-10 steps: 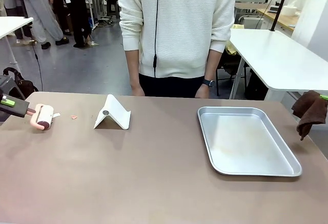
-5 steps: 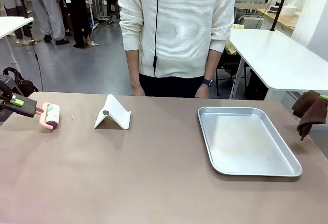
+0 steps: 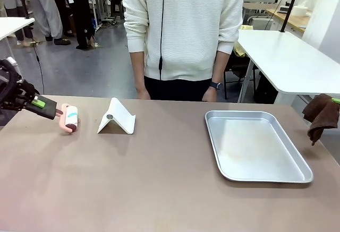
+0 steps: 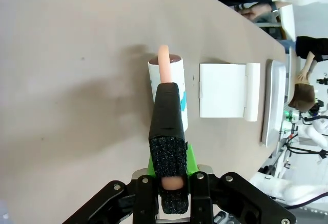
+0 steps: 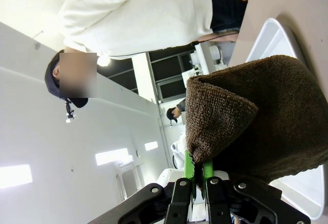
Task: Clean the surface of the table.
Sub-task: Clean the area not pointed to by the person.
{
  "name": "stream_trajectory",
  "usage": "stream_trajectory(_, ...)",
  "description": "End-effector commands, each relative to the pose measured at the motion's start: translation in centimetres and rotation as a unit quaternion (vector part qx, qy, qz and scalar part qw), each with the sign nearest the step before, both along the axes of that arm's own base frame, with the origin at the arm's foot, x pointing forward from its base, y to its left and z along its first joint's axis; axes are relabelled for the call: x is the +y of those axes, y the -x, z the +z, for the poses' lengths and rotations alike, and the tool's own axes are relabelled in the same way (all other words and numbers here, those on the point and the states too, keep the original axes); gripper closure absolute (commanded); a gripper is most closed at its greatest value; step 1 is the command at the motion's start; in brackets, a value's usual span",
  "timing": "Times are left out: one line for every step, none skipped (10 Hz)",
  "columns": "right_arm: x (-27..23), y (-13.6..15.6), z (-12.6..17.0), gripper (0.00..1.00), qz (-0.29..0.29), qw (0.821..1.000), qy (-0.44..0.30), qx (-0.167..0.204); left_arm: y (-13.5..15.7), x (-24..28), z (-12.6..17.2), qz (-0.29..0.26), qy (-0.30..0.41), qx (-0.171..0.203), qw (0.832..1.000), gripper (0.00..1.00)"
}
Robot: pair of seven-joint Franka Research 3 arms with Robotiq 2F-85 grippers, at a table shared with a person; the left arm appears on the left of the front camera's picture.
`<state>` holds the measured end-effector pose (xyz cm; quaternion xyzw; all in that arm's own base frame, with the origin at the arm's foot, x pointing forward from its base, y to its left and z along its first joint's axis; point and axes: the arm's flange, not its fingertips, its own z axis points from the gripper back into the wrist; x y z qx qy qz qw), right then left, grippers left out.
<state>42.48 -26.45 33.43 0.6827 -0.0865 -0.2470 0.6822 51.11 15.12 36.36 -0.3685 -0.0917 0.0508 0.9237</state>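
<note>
From the front, your left arm reaches in low at the far left corner of the table (image 3: 159,189), whose taupe top spans the whole foreground. The left gripper (image 3: 52,109) points rightward, clamped on a lint roller (image 3: 71,118) that lies on the table just left of a white folded stand (image 3: 117,118). A metal tray (image 3: 255,147) sits to the right, and a brown cloth (image 3: 321,116) hangs at the right edge. A person (image 3: 183,30) stands at the far side.

In your left wrist view, the fingers pinch the roller's pink handle (image 4: 164,55) and the roller drum lies flat on the table beside the stand.

In your right wrist view, the right gripper (image 5: 199,170) is closed tight on the cloth, held up beside the tray
</note>
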Motion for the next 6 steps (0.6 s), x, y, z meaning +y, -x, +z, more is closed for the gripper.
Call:
stream_trajectory(0.1,0.3,0.5,0.93,0.008,1.000,0.001,-0.002,0.9,-2.0,-1.1,-0.031,-0.042,0.039,0.998,0.78)
stream_trajectory(0.1,0.3,0.5,0.93,0.008,1.000,0.001,-0.002,0.5,-2.9,-1.2,-0.038,-0.049,0.045,0.997,0.78)
stream_trajectory(0.1,0.3,0.5,0.93,0.008,1.000,0.001,-0.002,-0.1,-3.6,-1.4,-0.046,-0.062,0.056,0.995,0.78)
stream_trajectory(0.1,0.3,0.5,0.93,0.008,1.000,0.001,-0.002,-0.7,-4.3,-1.6,-0.051,-0.069,0.065,0.994,0.78)
stream_trajectory(0.1,0.3,0.5,0.93,0.008,1.000,0.001,-0.002,-1.2,-4.7,-1.7,-0.052,-0.067,0.073,0.994,0.78)
stream_trajectory(0.1,0.3,0.5,0.93,0.008,1.000,0.001,-0.002,-1.4,-4.8,-1.5,-0.050,-0.057,0.071,0.995,0.78)
